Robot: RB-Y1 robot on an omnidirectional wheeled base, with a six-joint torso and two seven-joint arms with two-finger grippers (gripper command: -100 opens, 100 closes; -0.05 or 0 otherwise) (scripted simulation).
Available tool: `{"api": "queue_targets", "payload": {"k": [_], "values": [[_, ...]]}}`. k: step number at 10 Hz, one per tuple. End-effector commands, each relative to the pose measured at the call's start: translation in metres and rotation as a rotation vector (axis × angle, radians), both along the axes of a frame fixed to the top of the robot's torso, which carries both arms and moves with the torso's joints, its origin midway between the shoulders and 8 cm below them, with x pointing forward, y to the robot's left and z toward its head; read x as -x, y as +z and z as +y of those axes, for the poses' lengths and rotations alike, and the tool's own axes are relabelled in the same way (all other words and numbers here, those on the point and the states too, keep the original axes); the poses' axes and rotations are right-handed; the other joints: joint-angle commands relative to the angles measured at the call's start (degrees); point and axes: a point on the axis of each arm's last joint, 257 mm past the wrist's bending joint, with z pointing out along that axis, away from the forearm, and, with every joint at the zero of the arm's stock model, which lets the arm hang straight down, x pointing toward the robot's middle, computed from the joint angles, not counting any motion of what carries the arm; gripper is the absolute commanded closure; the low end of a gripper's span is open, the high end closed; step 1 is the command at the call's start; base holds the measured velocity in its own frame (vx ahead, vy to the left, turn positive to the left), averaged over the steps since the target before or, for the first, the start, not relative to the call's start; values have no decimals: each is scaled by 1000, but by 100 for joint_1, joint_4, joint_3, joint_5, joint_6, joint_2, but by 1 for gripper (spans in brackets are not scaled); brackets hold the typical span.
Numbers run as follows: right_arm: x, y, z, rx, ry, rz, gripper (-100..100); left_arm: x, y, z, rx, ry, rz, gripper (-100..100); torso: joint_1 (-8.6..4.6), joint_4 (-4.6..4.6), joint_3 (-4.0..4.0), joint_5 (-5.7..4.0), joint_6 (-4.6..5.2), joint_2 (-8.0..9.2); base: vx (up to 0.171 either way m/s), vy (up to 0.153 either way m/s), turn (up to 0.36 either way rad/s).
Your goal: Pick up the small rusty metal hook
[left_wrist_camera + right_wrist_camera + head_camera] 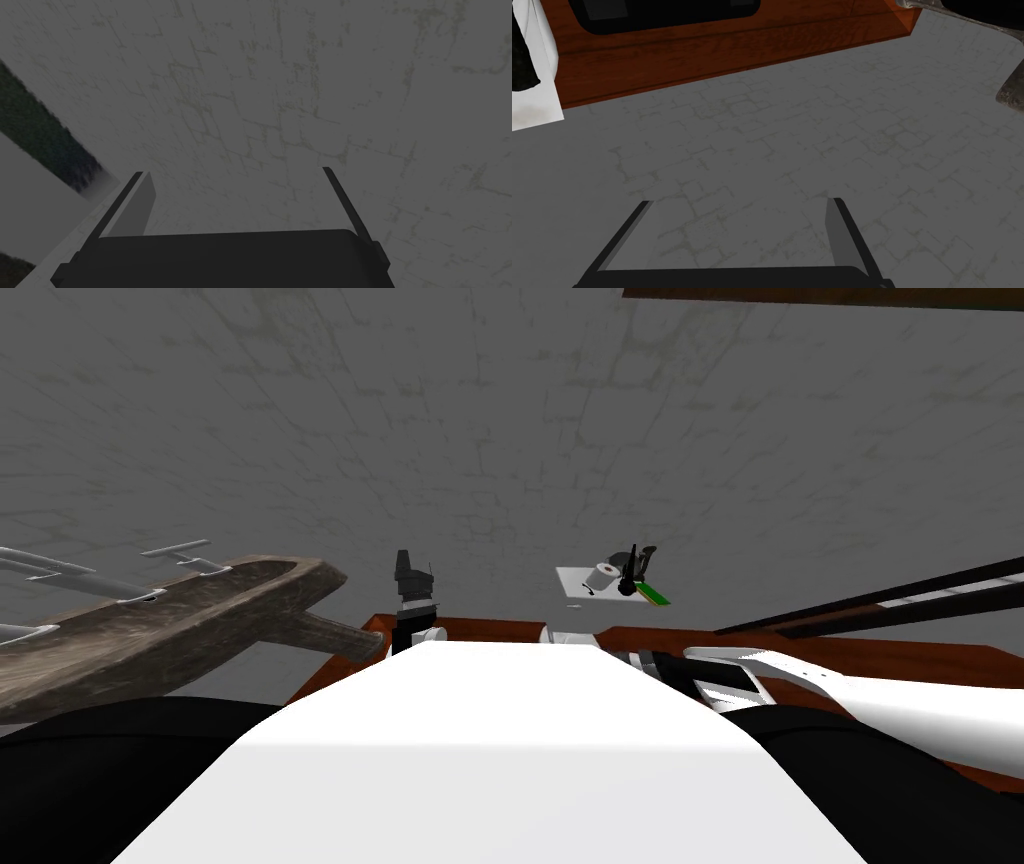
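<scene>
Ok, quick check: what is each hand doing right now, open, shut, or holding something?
Left hand: open, holding nothing.
Right hand: open, holding nothing.

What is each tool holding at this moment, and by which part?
Nothing is held. The left tool and the right tool both stand open, and grey paving is seen between their fingers.
</scene>
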Motion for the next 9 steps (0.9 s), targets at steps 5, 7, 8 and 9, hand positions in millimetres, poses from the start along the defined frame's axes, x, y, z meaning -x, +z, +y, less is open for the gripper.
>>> {"api": "queue_targets", "payload": {"k": [5, 7, 8, 9], "values": [[37, -4, -25, 76, 7, 133, -100, 0, 0, 0, 0, 0, 0, 0, 5, 2, 4, 0, 0, 7, 68, -6, 73], [38, -2, -32, 105, 32, 142, -100, 0, 0, 0, 0, 0, 0, 0, 2, -2, -5, 0, -1, -8, 70, -12, 58], [52, -2, -41, 124, 14, 193, -100, 0, 0, 0, 0, 0, 0, 0, 4, 1, 4, 0, 1, 7, 85, -5, 147], [53, -1, -47, 147, 33, 199, -100, 0, 0, 0, 0, 0, 0, 0, 5, 0, -1, 1, -3, -3, 95, -10, 98]]}}
